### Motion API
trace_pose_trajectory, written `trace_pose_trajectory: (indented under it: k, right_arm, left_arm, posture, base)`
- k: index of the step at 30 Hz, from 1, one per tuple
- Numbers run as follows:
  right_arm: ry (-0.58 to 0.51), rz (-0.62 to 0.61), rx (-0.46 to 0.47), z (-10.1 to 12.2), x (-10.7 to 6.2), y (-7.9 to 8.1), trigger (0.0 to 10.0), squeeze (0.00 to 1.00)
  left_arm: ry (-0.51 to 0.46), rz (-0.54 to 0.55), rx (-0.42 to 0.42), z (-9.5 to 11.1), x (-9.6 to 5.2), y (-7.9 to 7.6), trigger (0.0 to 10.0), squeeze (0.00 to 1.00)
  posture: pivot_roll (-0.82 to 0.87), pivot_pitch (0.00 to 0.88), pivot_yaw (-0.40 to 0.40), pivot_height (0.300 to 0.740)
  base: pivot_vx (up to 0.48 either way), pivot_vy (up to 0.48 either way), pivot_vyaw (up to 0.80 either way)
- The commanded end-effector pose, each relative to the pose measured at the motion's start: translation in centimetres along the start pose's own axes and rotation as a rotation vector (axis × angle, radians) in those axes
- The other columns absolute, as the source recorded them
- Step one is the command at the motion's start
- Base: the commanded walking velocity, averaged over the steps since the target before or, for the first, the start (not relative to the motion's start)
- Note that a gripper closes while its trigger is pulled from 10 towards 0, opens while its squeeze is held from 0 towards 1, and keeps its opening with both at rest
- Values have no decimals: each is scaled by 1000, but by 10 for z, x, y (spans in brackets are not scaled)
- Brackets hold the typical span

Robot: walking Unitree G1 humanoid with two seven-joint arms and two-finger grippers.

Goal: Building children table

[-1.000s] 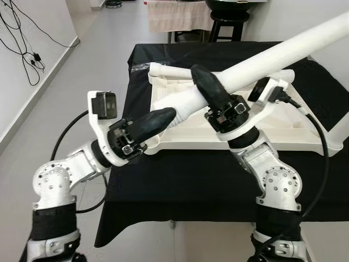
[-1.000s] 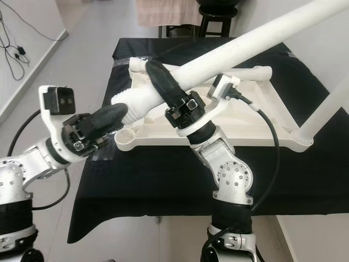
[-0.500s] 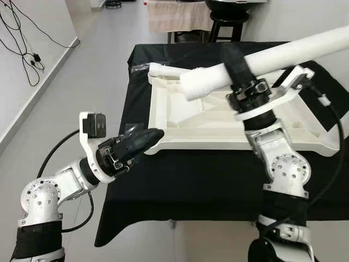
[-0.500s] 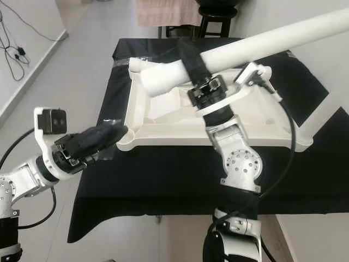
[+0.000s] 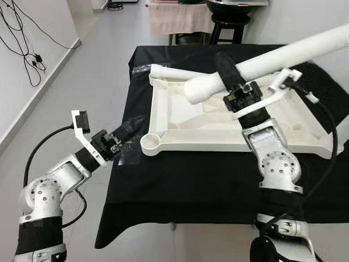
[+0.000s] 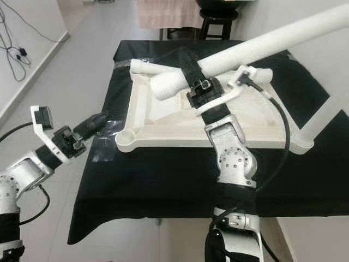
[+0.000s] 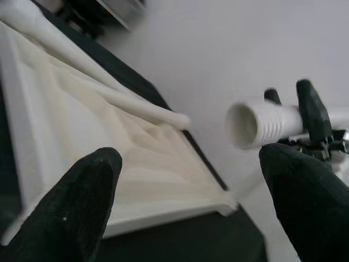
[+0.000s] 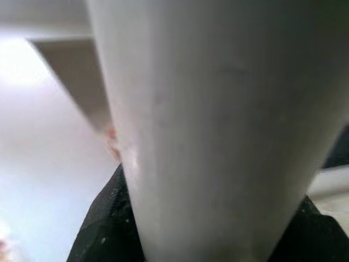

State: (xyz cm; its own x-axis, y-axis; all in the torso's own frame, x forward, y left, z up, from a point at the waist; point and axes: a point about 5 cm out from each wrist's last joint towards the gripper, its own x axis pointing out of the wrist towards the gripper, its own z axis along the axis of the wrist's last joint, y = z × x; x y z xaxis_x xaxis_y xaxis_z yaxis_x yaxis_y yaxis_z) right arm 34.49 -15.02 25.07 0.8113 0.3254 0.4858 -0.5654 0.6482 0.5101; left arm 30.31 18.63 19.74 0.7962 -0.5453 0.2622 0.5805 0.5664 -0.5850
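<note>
A white plastic tabletop [image 5: 218, 146] lies upside down on a black-draped table [image 5: 191, 185]. My right gripper [image 5: 228, 70] is shut on a long white table leg [image 5: 283, 54], holding it slanted above the tabletop with its ribbed end [image 7: 256, 124] toward the left. In the right wrist view the leg [image 8: 218, 136] is pressed between the black fingers [image 8: 103, 229]. My left gripper [image 5: 130, 131] is open and holds nothing, over the table's left edge beside the front-left corner socket [image 5: 148, 144]. A second leg [image 5: 169, 71] lies along the tabletop's far-left rim.
Another white leg [image 6: 322, 117] rises from the front-right corner socket [image 6: 302, 144]. A black stool [image 5: 226, 22] and a hanging cloth [image 5: 174, 16] stand behind the table. Cables [image 5: 22, 43] hang on the left wall. Open grey floor [image 5: 82, 82] lies to the left.
My left gripper came off the leg's ribbed end and drew back left, to over the table's left edge. The right gripper lowered the leg slightly and swung its ribbed end toward the tabletop's middle.
</note>
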Motion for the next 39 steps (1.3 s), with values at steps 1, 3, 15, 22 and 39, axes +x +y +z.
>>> trace_pose_trajectory:
  k: [1,3,15,22,39]
  right_arm:
    - [21,-78,-84,-6,-1,-7,10000,0]
    - [27,-110,-111,-8,-2,-9,10000,0]
    - [58,-161,-198,-17,-1,-13,10000,0]
    - [48,-197,-257,-17,1,-16,10000,0]
    - [79,-180,-320,-22,2,-17,10000,0]
  left_arm:
    - [-2,93,98,-3,2,4,10000,0]
    - [-12,144,156,-3,4,6,10000,0]
    - [-37,436,450,-4,4,17,10000,0]
    - [-15,481,556,-8,2,17,10000,0]
    - [-13,371,624,-22,11,-5,10000,0]
  posture:
    - [-18,77,-14,740]
    - [-18,76,-15,740]
    - [-10,71,-16,740]
    - [-1,71,-14,740]
    - [4,80,-17,740]
  base:
    - [0,0,0]
    - [0,0,0]
    - [0,0,0]
    - [0,0,0]
    - [0,0,213]
